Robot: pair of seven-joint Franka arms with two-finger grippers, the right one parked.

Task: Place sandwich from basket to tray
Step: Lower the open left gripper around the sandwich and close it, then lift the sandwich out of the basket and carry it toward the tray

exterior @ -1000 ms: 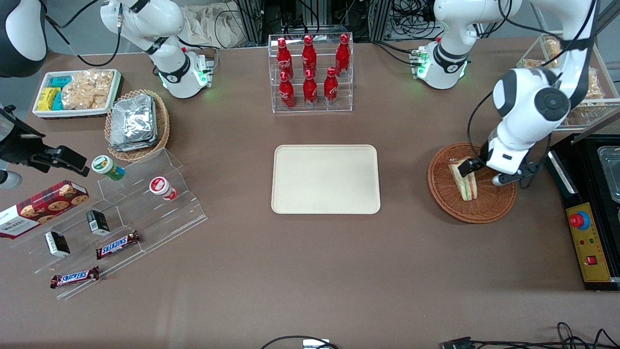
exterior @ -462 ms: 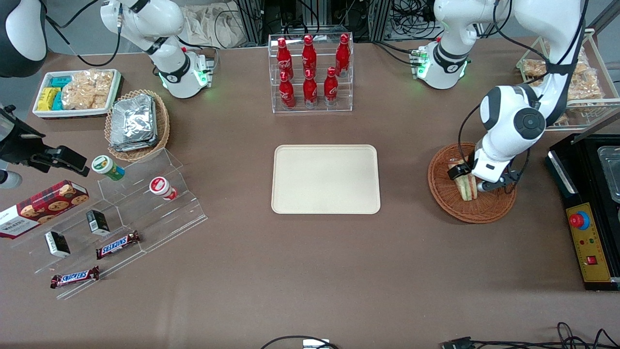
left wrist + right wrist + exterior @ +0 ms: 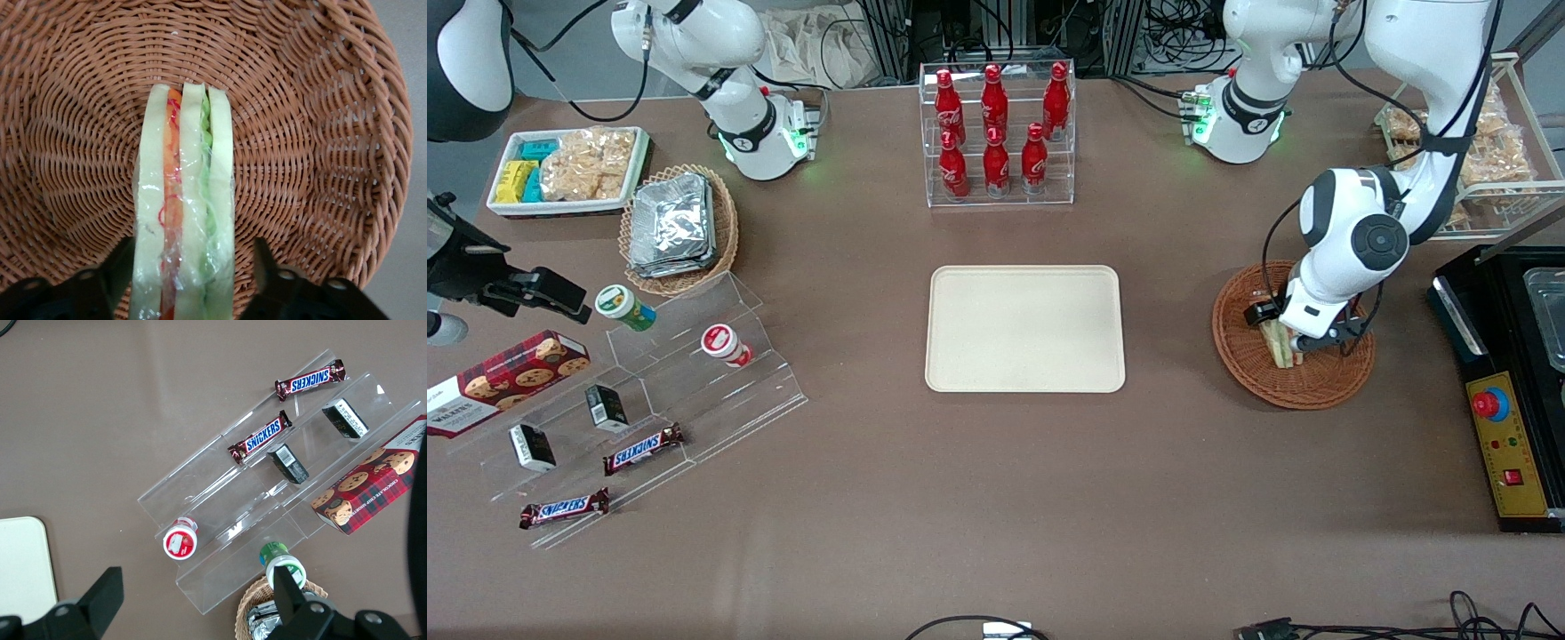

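The sandwich [image 3: 183, 207] stands on its edge in the middle of the basket [image 3: 1334, 378], w/ bread slices up and green + red filling showing through clear wrap. The tool [image 3: 190, 270] is down low in the basket, one finger on each side of the sandwich. Fingers [image 3: 267, 267] are open about as wide as the sandwich; they look v. close to the bread, maybe just touching, but it isn't squeezed yet. So it holds nothing for now, I think.

The tray [image 3: 1024, 328] lies flat on the surface [image 3: 996, 498], well apart from the basket, toward the parked arm's end, w/ nothing on it.

To do this step well: close slow & soft, since the bread is squishy and the wrap is slippery. Keep the sandwich in the middle btw both fingers so it won't tip. Grip low enough to hold all layers. Then lift straight up so it clears the basket rim before going over to the tray.
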